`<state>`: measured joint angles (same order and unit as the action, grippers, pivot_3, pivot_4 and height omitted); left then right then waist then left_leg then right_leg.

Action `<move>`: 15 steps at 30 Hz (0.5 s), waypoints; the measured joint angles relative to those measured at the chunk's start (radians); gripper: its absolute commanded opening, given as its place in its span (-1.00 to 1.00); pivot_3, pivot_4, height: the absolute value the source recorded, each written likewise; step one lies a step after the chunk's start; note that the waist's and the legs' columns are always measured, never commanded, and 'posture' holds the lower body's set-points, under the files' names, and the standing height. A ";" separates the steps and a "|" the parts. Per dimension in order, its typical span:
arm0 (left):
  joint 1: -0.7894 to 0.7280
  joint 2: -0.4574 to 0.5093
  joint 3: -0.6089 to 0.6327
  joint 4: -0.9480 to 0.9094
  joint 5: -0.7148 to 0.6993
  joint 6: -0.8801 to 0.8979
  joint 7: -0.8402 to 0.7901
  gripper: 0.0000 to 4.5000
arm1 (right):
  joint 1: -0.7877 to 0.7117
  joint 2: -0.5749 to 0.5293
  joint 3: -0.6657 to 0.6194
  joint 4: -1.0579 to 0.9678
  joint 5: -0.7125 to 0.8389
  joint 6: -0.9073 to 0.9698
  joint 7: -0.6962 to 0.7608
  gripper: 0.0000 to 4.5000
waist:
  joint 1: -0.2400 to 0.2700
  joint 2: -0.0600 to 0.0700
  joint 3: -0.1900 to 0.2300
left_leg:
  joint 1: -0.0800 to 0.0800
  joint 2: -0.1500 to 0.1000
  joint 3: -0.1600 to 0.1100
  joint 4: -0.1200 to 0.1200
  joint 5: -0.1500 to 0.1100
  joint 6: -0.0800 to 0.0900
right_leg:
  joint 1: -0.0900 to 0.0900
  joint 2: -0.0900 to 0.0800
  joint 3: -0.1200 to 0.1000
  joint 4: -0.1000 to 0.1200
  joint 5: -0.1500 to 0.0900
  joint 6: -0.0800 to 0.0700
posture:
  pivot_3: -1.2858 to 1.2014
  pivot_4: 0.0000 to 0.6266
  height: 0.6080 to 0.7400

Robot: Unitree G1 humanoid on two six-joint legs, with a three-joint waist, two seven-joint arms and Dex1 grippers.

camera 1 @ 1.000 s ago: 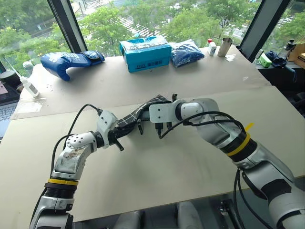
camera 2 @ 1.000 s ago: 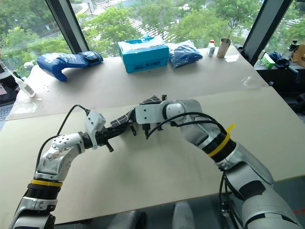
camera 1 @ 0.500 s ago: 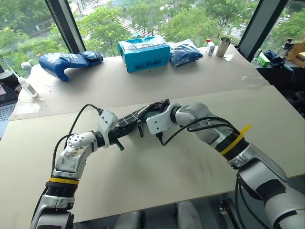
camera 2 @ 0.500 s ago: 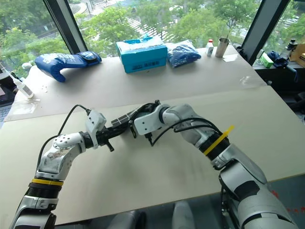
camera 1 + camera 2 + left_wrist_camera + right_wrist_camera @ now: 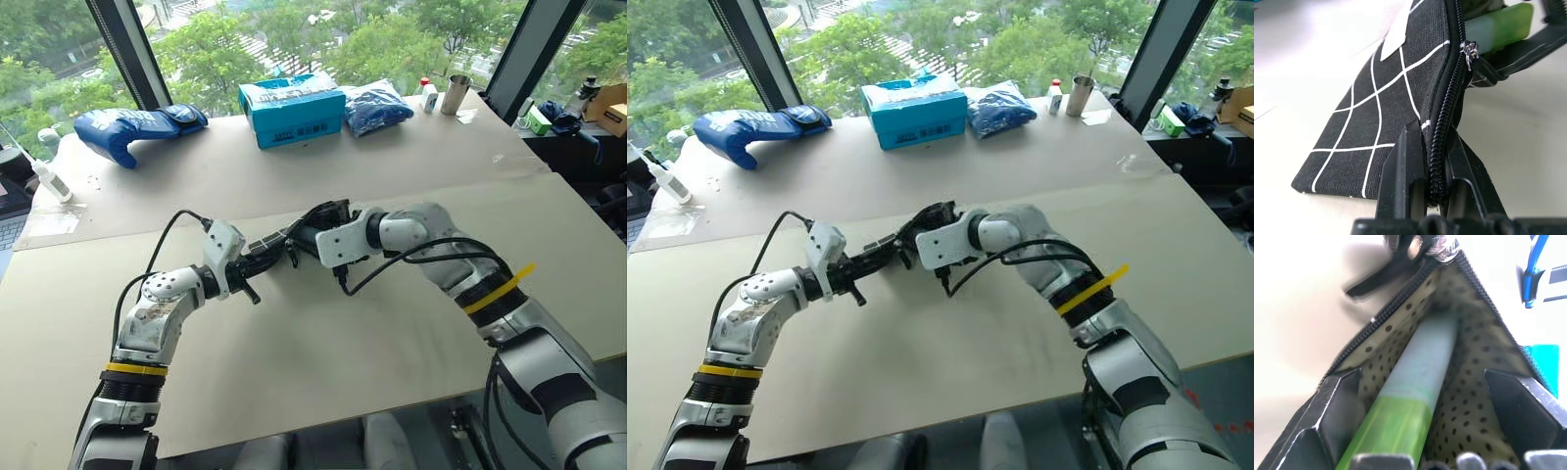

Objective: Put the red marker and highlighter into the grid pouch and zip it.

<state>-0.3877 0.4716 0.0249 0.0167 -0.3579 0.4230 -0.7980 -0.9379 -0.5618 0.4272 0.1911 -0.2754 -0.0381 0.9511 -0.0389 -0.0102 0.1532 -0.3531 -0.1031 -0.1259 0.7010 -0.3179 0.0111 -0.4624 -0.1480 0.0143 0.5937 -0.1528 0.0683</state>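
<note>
The grid pouch [image 5: 1391, 98], black with white lines, is held off the table between my two hands. My left gripper [image 5: 1432, 132] is shut on its zippered edge near one end. The mouth of the pouch gapes, showing a dotted lining [image 5: 1474, 396]. The light-green highlighter [image 5: 1415, 382] lies in that mouth, pale cap deeper in. My right gripper [image 5: 1425, 396] is open at the mouth, its fingers [image 5: 1339, 416] standing apart on either side of the highlighter. The zipper pull [image 5: 1469, 49] sits near the open end. The red marker is hidden.
At the back of the table stand a teal box [image 5: 294, 98], a blue bag [image 5: 142, 122], a dark blue packet [image 5: 382, 106], a metal cup [image 5: 458, 93] and a small bottle [image 5: 428, 95]. A white squeeze bottle [image 5: 49, 174] lies at the far left edge.
My right hand has shifted a little to the right at the pouch's mouth. The left gripper keeps its hold on the pouch's edge.
</note>
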 measured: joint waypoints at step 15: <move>-0.010 0.003 0.031 -0.002 -0.035 0.058 0.022 -1.00 | 0.250 -0.062 -0.374 -0.443 0.633 0.850 0.098 0.97 | 0.009 0.000 0.000 | 0.001 0.004 0.000 -0.001 0.000 0.000 | 0.000 0.000 0.001 0.001 0.000 0.000 | 0.03 -0.52 1.00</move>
<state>-0.3982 0.4747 0.0555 0.0150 -0.3931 0.4811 -0.7758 -0.6879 -0.6236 0.0537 -0.2517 0.3573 0.8121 1.0493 -0.0301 -0.0103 0.1532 -0.3526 -0.0991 -0.1255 0.7002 -0.3180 0.0113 -0.4621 -0.1477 0.0150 0.5943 -0.1526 0.0680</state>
